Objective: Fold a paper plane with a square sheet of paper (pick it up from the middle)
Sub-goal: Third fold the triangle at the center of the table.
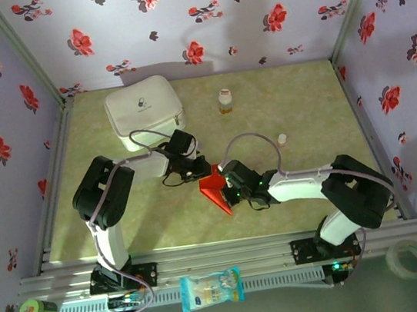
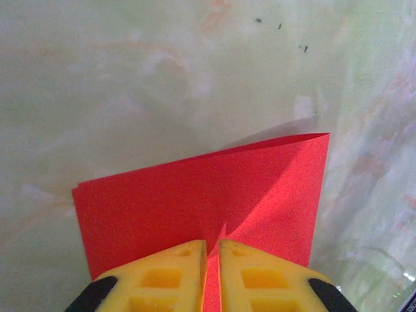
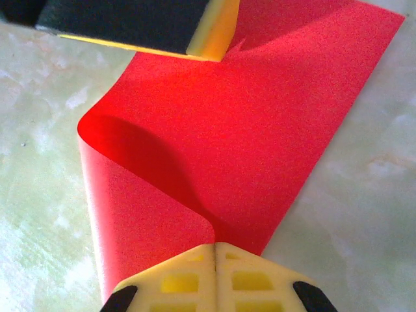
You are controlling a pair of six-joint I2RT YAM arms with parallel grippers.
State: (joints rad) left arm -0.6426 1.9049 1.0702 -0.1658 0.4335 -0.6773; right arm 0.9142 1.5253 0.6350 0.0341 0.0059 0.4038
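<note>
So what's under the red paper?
The pale green table shows all around the red paper, which is curled over on itself. Whatever lies directly beneath it is covered.

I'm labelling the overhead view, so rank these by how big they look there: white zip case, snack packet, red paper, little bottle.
1. white zip case
2. snack packet
3. red paper, folded and partly hidden, so packet versus paper is unsure
4. little bottle
</note>
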